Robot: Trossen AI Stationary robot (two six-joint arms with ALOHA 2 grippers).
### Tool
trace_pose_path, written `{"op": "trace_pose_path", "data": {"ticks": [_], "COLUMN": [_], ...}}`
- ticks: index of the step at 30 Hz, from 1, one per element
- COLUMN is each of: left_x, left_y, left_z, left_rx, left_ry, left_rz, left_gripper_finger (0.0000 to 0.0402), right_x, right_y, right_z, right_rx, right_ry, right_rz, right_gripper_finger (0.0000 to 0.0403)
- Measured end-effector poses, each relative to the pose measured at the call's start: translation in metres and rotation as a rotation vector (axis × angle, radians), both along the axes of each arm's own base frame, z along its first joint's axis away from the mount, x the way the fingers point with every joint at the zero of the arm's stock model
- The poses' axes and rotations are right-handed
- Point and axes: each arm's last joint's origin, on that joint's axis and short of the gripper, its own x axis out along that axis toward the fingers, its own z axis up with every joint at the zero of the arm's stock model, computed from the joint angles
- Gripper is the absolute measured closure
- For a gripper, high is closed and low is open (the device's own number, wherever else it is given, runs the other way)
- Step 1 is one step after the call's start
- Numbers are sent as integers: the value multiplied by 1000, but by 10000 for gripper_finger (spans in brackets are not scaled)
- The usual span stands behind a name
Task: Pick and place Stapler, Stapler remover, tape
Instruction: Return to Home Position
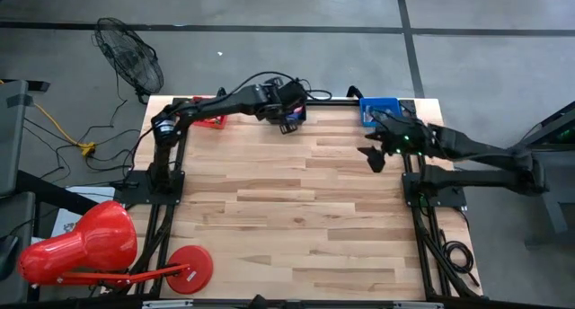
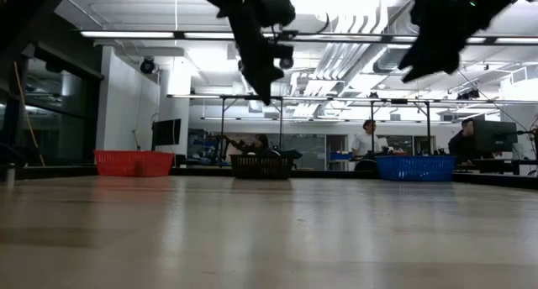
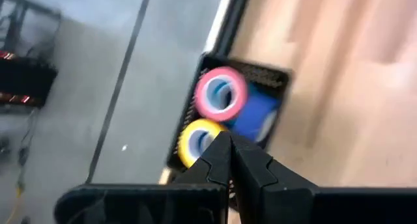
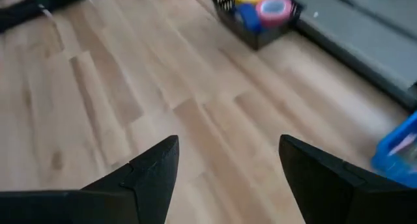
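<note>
Left fingers (image 3: 218, 164), pressed together and empty, hang above the black bin (image 3: 264, 74) at the far edge of the surface (image 1: 287, 210), where the pink, yellow and blue tape (image 3: 221, 94) lies, likely because the drop is done. Right fingers (image 4: 153, 168) stand wide and empty near the blue bin (image 1: 379, 107). Only wrist views show the rolls clearly; only the low view shows the red bin (image 2: 134, 162) whole.
</note>
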Motion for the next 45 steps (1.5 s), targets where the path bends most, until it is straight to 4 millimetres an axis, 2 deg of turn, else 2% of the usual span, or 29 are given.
{"op": "trace_pose_path", "data": {"ticks": [4,8,14,19,23,28,32,38,45], "left_x": [6,20,35,28,5,-36,-71,-120,-171], "left_y": [-18,-38,-60,-72,-81,-91,-100,-110,-123], "left_z": [7,5,-21,-35,-32,-49,-55,-72,-92], "left_rx": [-33,-68,-150,-193,-176,-148,-112,-113,-39], "left_ry": [-41,-128,-268,-368,-528,-656,-791,-986,-1094], "left_rz": [-88,-241,-395,-414,-446,-442,-455,-408,-298], "left_gripper_finger": [399,399,399,399,399,399,399,399,399], "right_x": [-19,-28,-34,-34,-35,-35,-35,-35,-35], "right_y": [8,12,14,14,15,15,15,15,15], "right_z": [-21,-28,-27,-30,-30,-30,-30,-30,-31], "right_rx": [86,109,98,109,117,119,115,117,124], "right_ry": [-72,-174,-213,-188,-184,-183,-184,-185,-174], "right_rz": [1,-4,-8,-7,2,5,0,3,5], "right_gripper_finger": [147,147,146,146,146,146,147,146,146]}}
